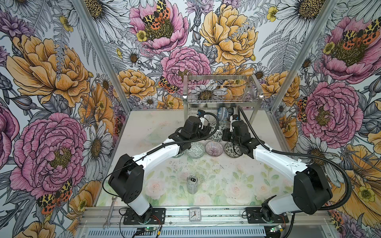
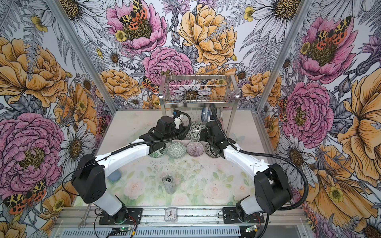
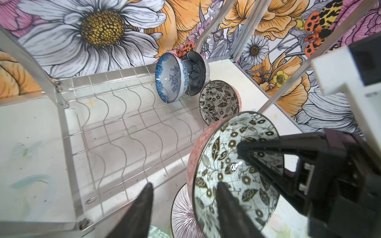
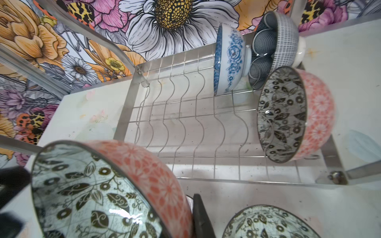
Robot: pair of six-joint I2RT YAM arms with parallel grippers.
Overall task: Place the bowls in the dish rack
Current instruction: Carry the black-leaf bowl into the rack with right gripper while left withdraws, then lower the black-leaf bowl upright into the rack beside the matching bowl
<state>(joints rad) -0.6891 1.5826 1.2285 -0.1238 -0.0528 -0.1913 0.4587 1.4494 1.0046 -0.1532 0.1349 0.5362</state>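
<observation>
The right hand is clamped on the wall of a round ceramic bowl with black leaves inside and a pink outside. One finger is pressed against the pink side, and the other is seen inside the bowl in the left wrist view. The bowl is held on edge just in front of the tall two-tier stainless-steel wire dish rack, above the pale floral surface.

The left hand is spread wide. Its fingers are set either side of the same bowl's rim, with a clear gap on the outer side.

Three bowls are stood on edge at one end of the rack's lower wavy wires:
- a blue-and-white floral bowl;
- a dark grey patterned bowl just behind it;
- a second black-leaf bowl with a pink outside nearer the front.

Four more are set upright in a row on the surface, below the arms: two green patterned bowls, a purple-lined bowl and a black-and-white bowl. The last is partly hidden under the right arm. A silver drink can is stood nearer the front edge.
</observation>
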